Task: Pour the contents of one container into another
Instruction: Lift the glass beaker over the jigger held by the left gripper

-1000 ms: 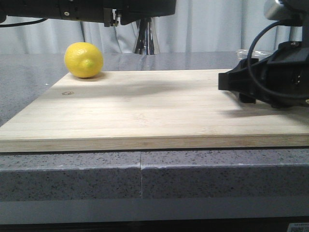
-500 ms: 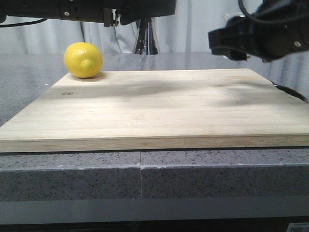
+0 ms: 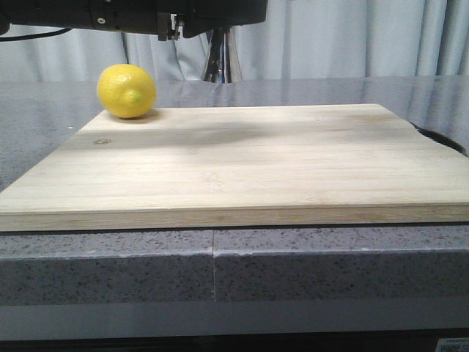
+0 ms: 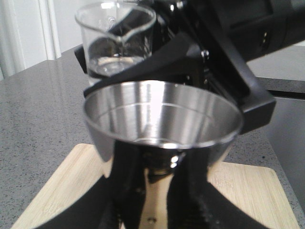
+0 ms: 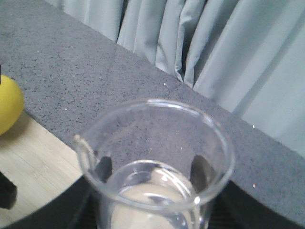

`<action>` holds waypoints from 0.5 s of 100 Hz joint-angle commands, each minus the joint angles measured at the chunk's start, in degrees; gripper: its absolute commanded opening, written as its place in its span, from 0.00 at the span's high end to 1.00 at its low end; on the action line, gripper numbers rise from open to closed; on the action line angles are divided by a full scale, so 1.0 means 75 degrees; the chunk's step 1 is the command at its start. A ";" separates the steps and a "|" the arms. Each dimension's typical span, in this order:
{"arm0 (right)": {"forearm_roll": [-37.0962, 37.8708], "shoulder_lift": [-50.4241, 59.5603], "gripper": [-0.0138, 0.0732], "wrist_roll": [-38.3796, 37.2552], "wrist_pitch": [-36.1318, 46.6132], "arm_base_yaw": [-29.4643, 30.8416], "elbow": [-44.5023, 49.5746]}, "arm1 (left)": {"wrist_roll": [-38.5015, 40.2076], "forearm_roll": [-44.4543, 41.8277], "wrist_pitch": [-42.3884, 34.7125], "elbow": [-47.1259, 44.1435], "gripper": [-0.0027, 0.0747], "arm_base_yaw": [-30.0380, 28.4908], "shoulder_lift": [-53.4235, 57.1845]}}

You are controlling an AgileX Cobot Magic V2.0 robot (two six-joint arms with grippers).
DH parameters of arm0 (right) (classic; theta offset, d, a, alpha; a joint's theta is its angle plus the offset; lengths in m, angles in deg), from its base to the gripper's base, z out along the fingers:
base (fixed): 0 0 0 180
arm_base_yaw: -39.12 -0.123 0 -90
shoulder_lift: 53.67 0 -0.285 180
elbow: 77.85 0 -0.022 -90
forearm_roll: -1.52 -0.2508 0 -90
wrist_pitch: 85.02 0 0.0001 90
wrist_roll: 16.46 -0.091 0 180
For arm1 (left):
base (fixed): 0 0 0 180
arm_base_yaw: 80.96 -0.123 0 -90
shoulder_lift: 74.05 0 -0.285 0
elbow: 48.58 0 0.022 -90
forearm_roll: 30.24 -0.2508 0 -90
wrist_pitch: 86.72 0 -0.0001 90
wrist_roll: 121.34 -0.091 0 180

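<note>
Jigger (image 4: 162,121) held upright, long axis vertical, wide mouth up; the bowl looks dry inside. Left gripper (image 4: 155,200) is clamped on it low down, its two black fingers (image 4: 126,186) pressed either side of the narrow waist, with little opening between them beyond the stem itself. From the front only a sliver of the jigger (image 3: 220,62) shows, hanging under the dark left arm (image 3: 146,15) above the far edge of the cutting board (image 3: 242,161).

Beaker (image 4: 116,40) sits just behind and above the jigger's rim, upright or near it, pouring lip turned toward the jigger. A little clear liquid lies in its bottom. In the right wrist view the beaker (image 5: 155,167) fills the lower frame, lip at its left edge; dark pads (image 5: 104,168) show through the glass on both sides, so the right claw is closed around its wall. The fingers themselves are mostly cut off below the frame.

Lemon (image 3: 127,90) rests at the board's far left corner, apart from both vessels. Grey speckled countertop (image 3: 330,264) under the board, pale curtain (image 5: 228,52) behind.

Right arm does not appear in the front view. Whether beaker and jigger touch cannot be told.
</note>
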 commanded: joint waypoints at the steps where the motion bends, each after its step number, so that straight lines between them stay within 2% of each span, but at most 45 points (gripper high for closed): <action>1: 0.0706 0.0325 0.50 0.0057 0.0310 -0.0218 -0.0508 | 0.0071 0.0695 0.0822 0.0216 0.70 0.0065 0.0451; 15: 0.1260 0.0292 0.50 0.0057 -0.0043 -0.0498 -0.0866 | 0.0071 0.0695 0.0822 0.0216 0.70 0.0065 0.0451; 50: 0.2466 0.0292 0.50 0.0057 -0.0154 -0.0566 -0.1273 | 0.0071 0.0695 0.0818 0.0216 0.70 0.0065 0.0451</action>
